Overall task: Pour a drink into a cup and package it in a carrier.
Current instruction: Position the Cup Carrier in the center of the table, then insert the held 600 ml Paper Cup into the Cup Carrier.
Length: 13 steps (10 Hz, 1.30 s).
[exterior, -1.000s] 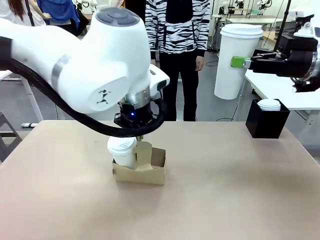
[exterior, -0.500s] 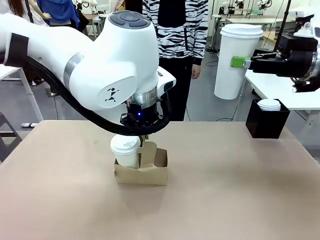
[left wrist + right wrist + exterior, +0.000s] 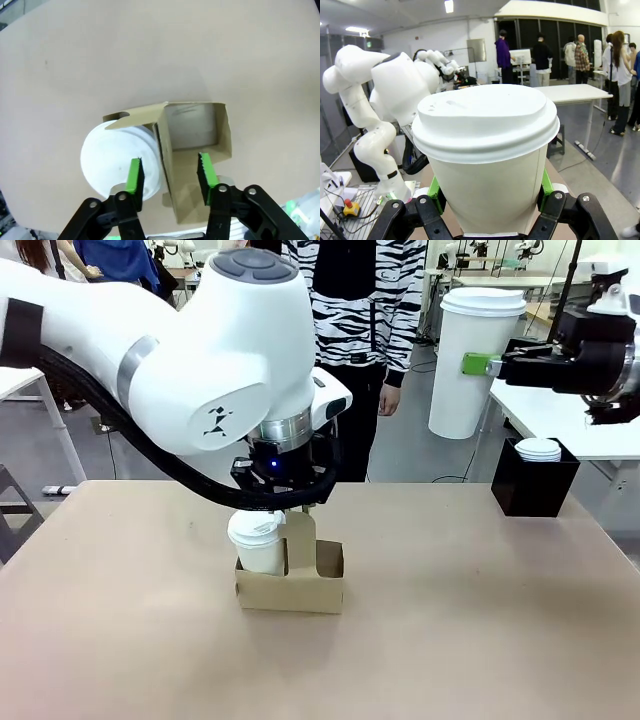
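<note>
Carrier (image 3: 290, 590) sits on the table (image 3: 480, 640), a bit toward 9 o'clock of centre. A white lidded cup (image 3: 256, 542) is seated in its 9 o'clock hole; the 3 o'clock hole (image 3: 192, 131) is empty.

Left gripper (image 3: 169, 172) hangs straight over it, jaws wide, holding nothing. In the left wrist view the green pads (image 3: 134, 175) stand either side of the upright handle tab (image 3: 163, 145), apart from it. One is over the cup lid, one over the empty hole. Tab's long axis runs roughly 12-to-6 in that view, jaws across it 9-to-3. In the front view the carrier's long axis runs 9-to-3.

Right gripper (image 3: 490, 192) is clamped on a second lidded cup (image 3: 485, 130), upright, at 2 o'clock from the carrier, well apart.

Left arm is far nearer. Likely it must lift clear before the second cup goes into the empty hole.

Black box (image 3: 535, 490) of lids sits at the table's 2 o'clock. No readable print on carrier or cups, only a small black emblem (image 3: 215, 423) on the left arm.
</note>
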Each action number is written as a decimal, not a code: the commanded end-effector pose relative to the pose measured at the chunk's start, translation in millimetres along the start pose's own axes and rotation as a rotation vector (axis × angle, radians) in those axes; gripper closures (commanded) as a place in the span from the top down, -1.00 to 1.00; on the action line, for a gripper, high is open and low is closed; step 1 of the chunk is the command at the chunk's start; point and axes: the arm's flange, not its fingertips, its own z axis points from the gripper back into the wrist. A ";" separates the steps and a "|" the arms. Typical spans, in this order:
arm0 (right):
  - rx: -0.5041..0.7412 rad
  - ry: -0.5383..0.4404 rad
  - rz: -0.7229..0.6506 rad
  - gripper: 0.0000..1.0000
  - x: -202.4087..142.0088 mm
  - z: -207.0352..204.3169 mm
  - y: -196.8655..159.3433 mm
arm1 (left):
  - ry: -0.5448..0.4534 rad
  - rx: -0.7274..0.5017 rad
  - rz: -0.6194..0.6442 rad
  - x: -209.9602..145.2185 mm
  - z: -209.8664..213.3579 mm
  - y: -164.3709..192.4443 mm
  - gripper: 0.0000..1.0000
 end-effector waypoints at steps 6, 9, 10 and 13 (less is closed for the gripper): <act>-0.010 -0.008 0.013 0.61 3.0 -2.4 -2.6 | 0.008 -0.047 -0.236 -20.3 97.1 92.2 1.00; -0.010 -0.008 0.013 0.61 3.0 -2.4 -2.6 | -0.032 -0.047 -0.442 -39.8 117.7 169.9 1.00; -0.010 -0.008 0.013 0.61 3.0 -2.4 -2.6 | -0.046 -0.052 -0.495 -48.3 117.3 200.1 1.00; 0.169 0.108 -0.032 0.61 -23.4 -59.3 -20.5 | -0.091 -0.163 -0.713 -76.1 99.4 283.1 1.00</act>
